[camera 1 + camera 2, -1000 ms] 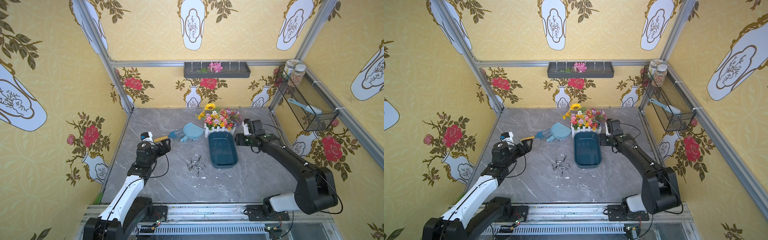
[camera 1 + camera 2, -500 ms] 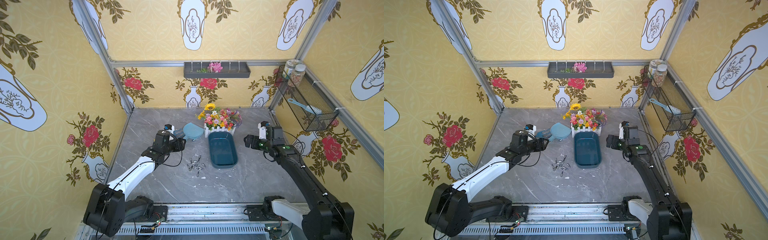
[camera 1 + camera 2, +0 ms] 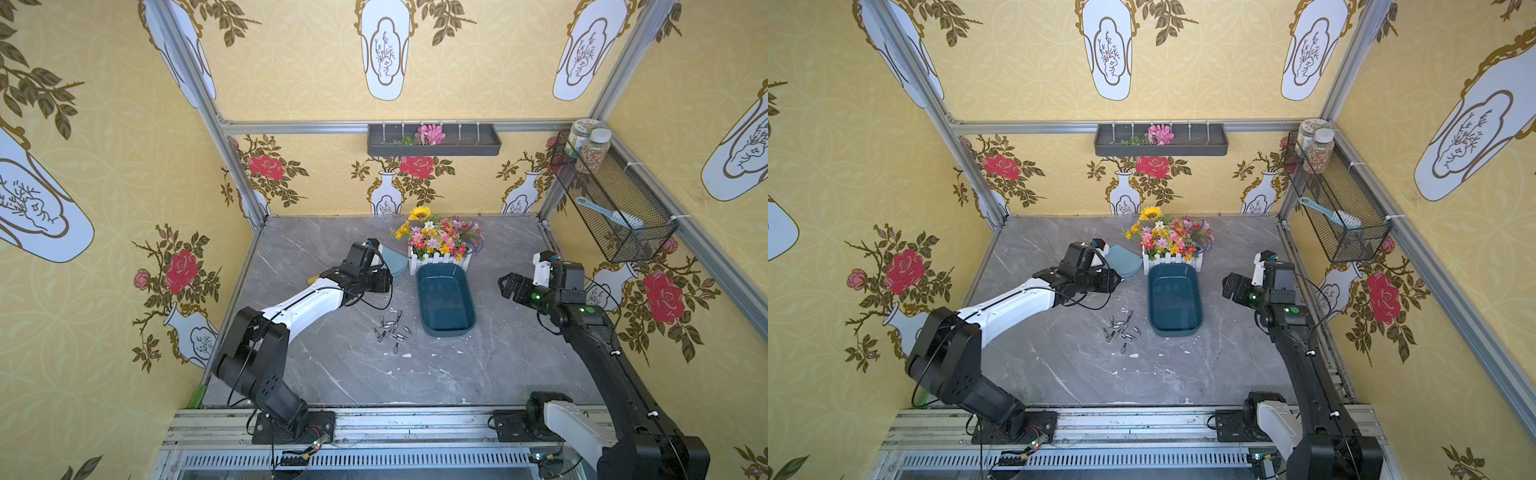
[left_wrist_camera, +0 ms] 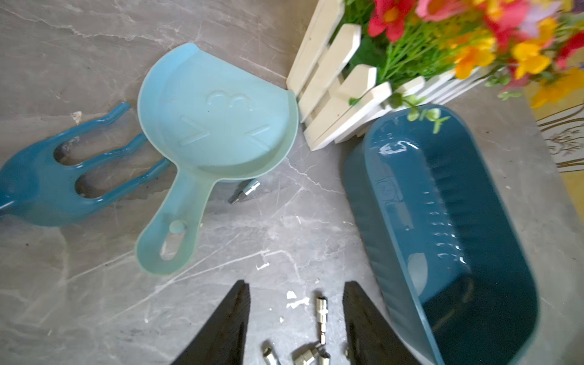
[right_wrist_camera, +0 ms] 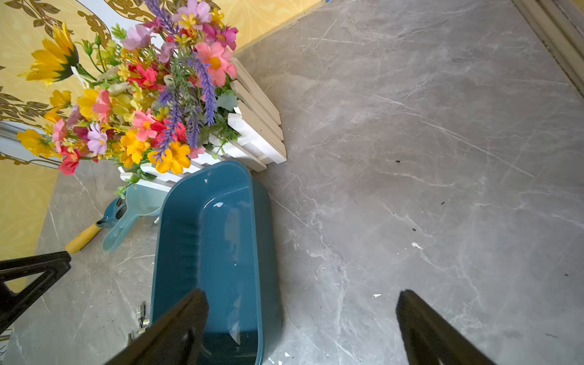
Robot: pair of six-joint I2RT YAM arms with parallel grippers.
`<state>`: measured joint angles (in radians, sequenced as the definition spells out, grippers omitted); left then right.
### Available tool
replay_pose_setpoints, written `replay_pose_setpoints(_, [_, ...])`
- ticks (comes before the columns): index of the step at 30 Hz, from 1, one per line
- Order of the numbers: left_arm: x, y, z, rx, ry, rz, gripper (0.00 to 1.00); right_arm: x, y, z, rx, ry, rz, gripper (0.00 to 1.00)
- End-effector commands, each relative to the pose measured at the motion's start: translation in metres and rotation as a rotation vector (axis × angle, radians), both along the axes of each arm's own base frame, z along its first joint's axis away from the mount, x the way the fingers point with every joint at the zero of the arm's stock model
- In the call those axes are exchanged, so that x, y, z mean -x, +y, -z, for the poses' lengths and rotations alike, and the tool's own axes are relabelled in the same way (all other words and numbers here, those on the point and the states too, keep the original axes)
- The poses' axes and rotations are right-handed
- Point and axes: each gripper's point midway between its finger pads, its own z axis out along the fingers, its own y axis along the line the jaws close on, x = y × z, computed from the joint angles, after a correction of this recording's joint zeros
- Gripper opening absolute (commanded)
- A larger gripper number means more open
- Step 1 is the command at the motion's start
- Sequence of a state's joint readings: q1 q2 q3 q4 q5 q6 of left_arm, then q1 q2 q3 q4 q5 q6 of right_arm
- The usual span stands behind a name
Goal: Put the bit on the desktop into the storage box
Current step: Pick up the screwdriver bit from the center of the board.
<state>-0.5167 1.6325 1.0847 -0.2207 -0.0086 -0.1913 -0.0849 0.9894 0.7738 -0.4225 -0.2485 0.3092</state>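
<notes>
As bits (image 3: 392, 328) lie loose on desktop (image 3: 374, 374) close under left gripper (image 4: 296, 284), jaws part-spread, empty; storage box (image 3: 446, 299) just beside. Likely light, hard, slick: pinch one mid-shank. Right gripper (image 5: 303, 294) spread wide, empty.

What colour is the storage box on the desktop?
The storage box is plain dark teal; the left wrist view shows it best.
</notes>
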Motion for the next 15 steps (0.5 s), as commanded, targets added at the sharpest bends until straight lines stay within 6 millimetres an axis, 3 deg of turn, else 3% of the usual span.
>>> replay_pose_setpoints(1, [-0.003, -0.004, 0.017, -0.054, 0.031, 0.038, 0.52, 0.001, -0.003, -0.003, 0.008, -0.013, 0.005, 0.97])
replay_pose_setpoints(15, [-0.030, -0.017, 0.058, -0.129, 0.099, 0.060, 0.48, 0.003, -0.011, 0.002, 0.036, 0.001, 0.022, 0.97])
